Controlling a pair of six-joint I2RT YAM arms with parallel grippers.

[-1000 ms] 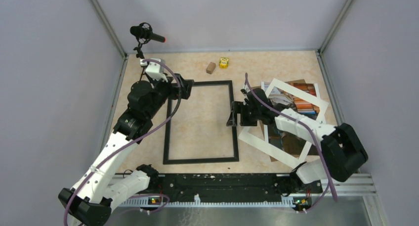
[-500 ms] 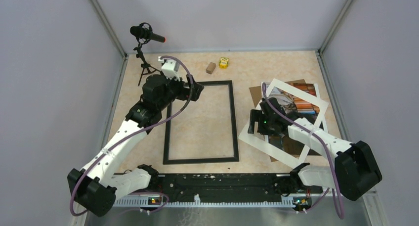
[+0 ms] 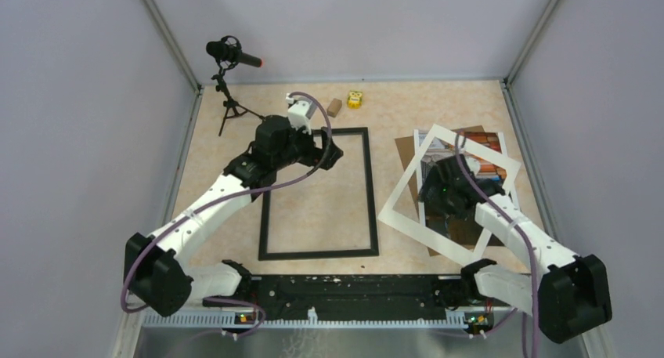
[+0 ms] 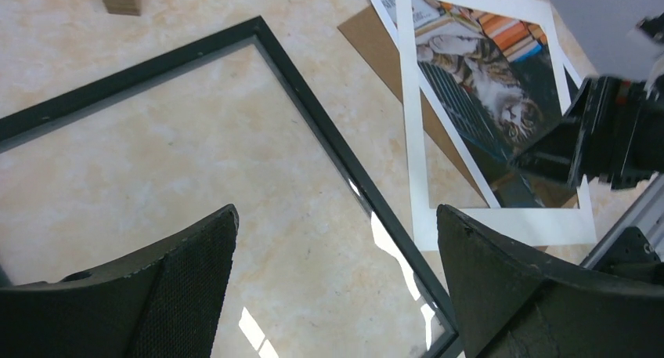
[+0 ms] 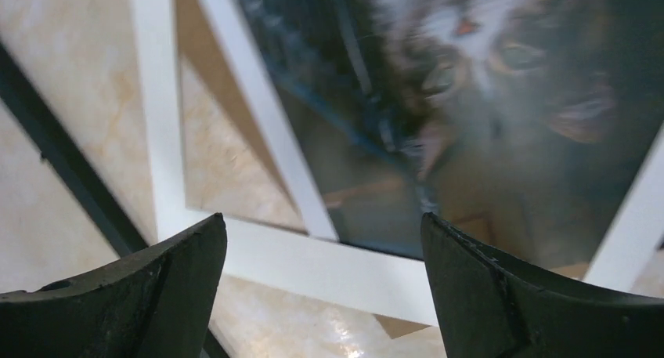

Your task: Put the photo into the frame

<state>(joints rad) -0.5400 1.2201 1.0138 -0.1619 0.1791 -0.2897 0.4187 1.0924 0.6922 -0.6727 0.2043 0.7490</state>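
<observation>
1. Two grippers, both empty; left gripper (image 4: 335,217) has its fingers spread wide with nothing between them; it hangs over the upper part of the thin black rectangular picture frame (image 3: 373,209).
2. Same for the right gripper (image 5: 321,217): fingers wide apart, gripping nothing; it hangs over the large rectangular photo (image 4: 501,99) of a grey-white cat among colourful books, right of centre in the top view.
3. Frame lies flat on the beige marbled tabletop (image 3: 438,107), centre of the top view, long sides running top to bottom; bare tabletop shows through its opening; photo is not in it.
4. Photo lies flat, picture side up, just right of the frame; cat face fills the upper right of the right wrist view, blurred.
5. White rectangular card mat (image 3: 405,178) with a cut-out window lies tilted on top of the photo; its lower-left corner comes right up to the frame's right rail; touching or not, cannot tell.
6. Brown cardboard backing board (image 3: 403,145) sits under the photo; one corner sticks out at the photo's upper left.
7. Small brown wooden block (image 3: 334,106) and small yellow object (image 3: 355,99) sit side by side above the frame's top rail, apart from it; black microphone on a small tripod (image 3: 229,54) stands upper left.
</observation>
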